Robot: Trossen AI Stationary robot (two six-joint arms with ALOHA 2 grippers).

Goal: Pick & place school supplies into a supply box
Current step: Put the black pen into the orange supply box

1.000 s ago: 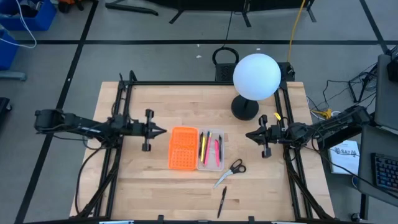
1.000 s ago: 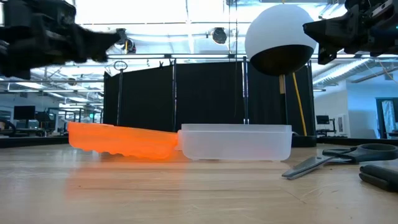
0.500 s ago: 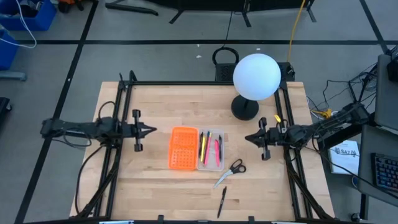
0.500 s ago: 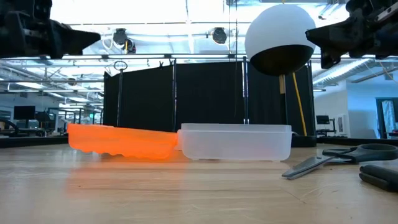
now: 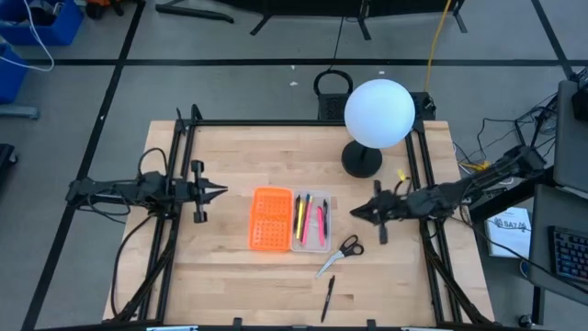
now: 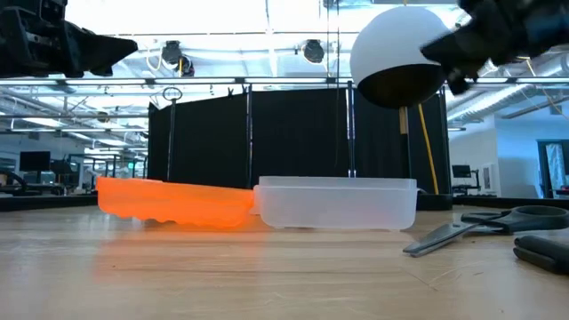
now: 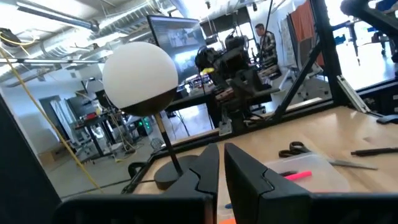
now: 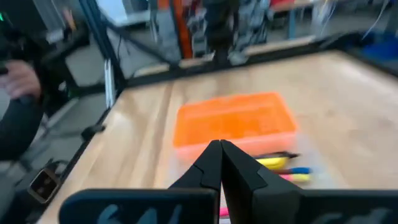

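Observation:
The supply box lies open in the middle of the table: a clear tray [image 5: 311, 222] joined to an orange perforated lid [image 5: 271, 219]. Pink, yellow and dark pens [image 5: 310, 217] lie inside the tray. The scissors [image 5: 342, 253] with black handles rest flat on the wood just right of the tray, and a dark pen [image 5: 327, 299] lies nearer the near edge. My right gripper [image 5: 354, 212] is shut and hovers beside the tray's right side, on the far side of the scissors. My left gripper [image 5: 223, 192] is shut and hovers left of the orange lid.
A lamp with a white globe [image 5: 378, 112] and a dark base [image 5: 361, 161] stands at the far edge, right of centre, close behind my right arm. Black frame rails [image 5: 180, 165] run along the table's left and right sides. Bare wood lies near the near edge.
My left gripper has drawn back toward the table's left edge, away from the orange lid. My right gripper has moved toward the tray and a little toward the near edge, tipping downward. The box, scissors and pens have stayed put.

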